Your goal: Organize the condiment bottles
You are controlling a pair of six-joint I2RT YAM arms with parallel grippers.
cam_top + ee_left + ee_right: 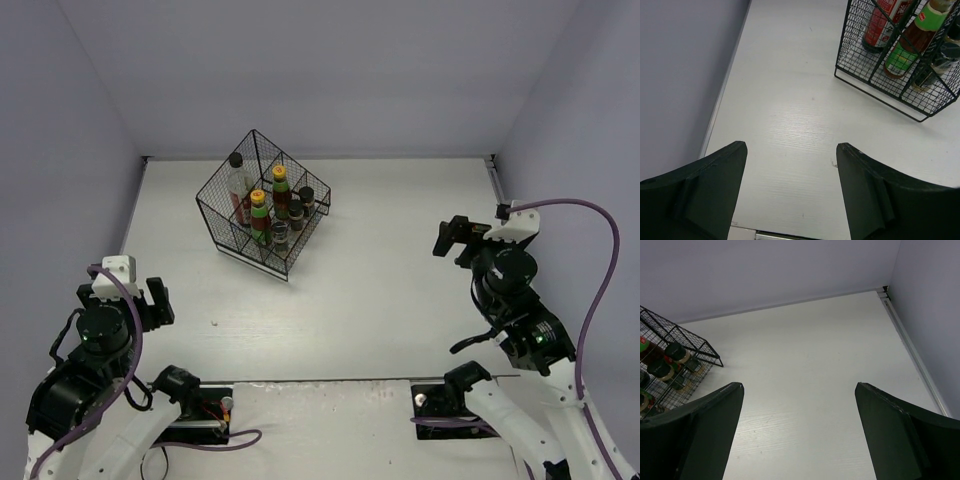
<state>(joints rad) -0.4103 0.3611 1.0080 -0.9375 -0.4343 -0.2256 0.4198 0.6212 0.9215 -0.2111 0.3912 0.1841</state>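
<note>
1. Left gripper [790,150]: jaws spread wide, nothing held. It hangs over bare table [400,300] near the left edge, well apart from the black wire basket [212,215].
2. Right gripper [799,387]: jaws also wide open and empty. It is parked on the right side, well apart from the basket.
3. Bottles: all six are seen inside the basket, upright or near upright.
   - The tall clear bottle [238,185] sits at the back left.
   - The two yellow-capped bottles [259,215] are beside it.
   - The three dark jars [305,198] are grouped toward the right end.
   - No bottle is seen loose on the table.
4. Step in hand (judged): no grasp is under way and both arms are in a neutral pose. Placement into the basket looks complete. Whether further sorting by compartment is wanted cannot be told from these views.
5. Next move, if any is required:
   - A top-down approach into the basket would be needed, with the jaws aligned between the wire dividers.
   - The left arm is better placed for the tall bottle.
   - The jars are tightly packed, so neighbours could be knocked.
</note>
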